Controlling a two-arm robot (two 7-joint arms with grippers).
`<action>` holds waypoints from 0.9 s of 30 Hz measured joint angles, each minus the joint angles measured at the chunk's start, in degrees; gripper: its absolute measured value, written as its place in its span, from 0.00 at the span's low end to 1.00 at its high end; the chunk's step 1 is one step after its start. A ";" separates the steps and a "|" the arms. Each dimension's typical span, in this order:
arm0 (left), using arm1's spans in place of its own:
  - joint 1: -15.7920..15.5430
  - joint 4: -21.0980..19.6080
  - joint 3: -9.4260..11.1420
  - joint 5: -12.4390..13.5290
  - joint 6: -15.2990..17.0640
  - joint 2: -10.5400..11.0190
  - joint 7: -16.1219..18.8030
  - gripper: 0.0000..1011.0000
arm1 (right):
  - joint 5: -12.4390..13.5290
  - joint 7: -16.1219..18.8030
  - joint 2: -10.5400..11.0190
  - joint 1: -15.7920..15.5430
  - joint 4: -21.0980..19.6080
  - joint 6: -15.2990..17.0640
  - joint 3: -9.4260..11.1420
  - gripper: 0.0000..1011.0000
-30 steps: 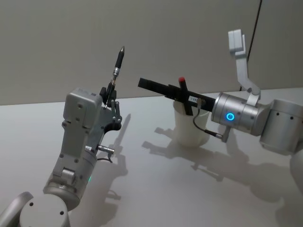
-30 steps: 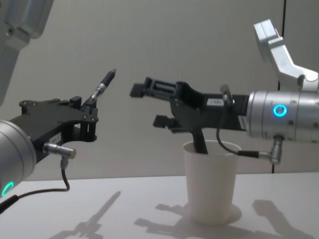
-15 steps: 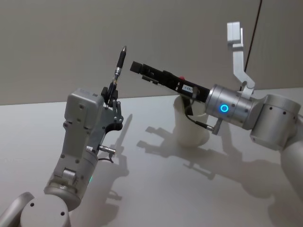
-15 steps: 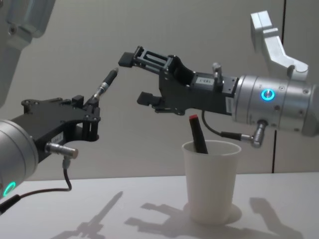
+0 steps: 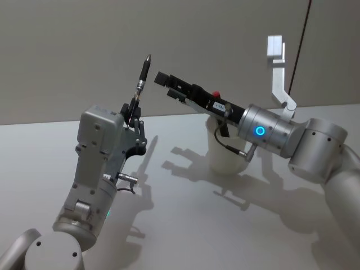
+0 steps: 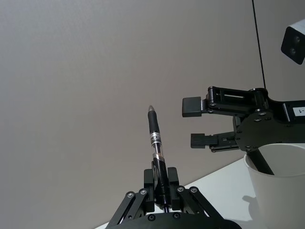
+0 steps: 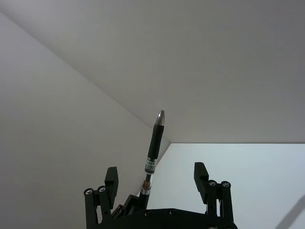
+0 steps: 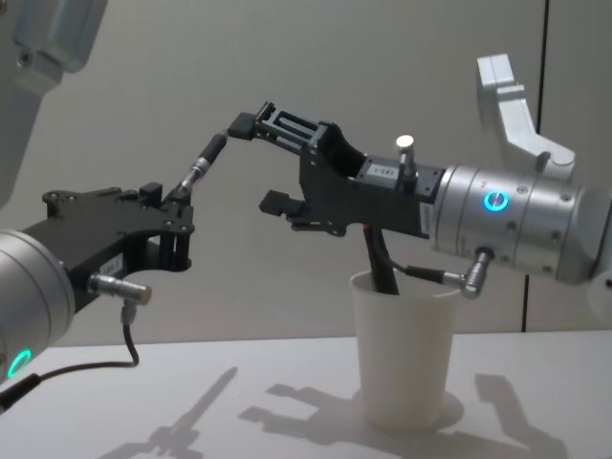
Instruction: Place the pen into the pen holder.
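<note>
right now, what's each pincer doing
Left pincer: shut on the pen, tip pointing up.
Right pincer: open, empty, close to the pen's tip.

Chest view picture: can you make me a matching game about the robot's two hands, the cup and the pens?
Things:
1. left gripper
2. right gripper
3. pen holder
4. red-topped pen

States:
A. standing inside the pen holder
B. open, holding nothing
C. standing on the table
D. shut on the black pen, tip up

Pairs: 1-D, 2-B, 3-C, 4-A.
</note>
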 joint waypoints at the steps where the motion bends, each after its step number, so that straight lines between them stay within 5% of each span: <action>1: 0.00 0.00 0.00 0.01 -0.01 0.00 0.00 0.17 | 0.52 -0.06 -0.16 0.11 0.47 -0.20 -0.12 0.99; 17: 0.00 0.00 0.00 0.03 -0.03 0.00 0.00 0.17 | 6.50 -0.30 -2.78 2.23 5.14 -2.32 -1.74 0.99; 27: 0.00 0.00 0.00 0.03 -0.02 0.00 0.01 0.17 | 7.77 -0.22 -4.01 3.72 7.23 -3.32 -2.60 0.99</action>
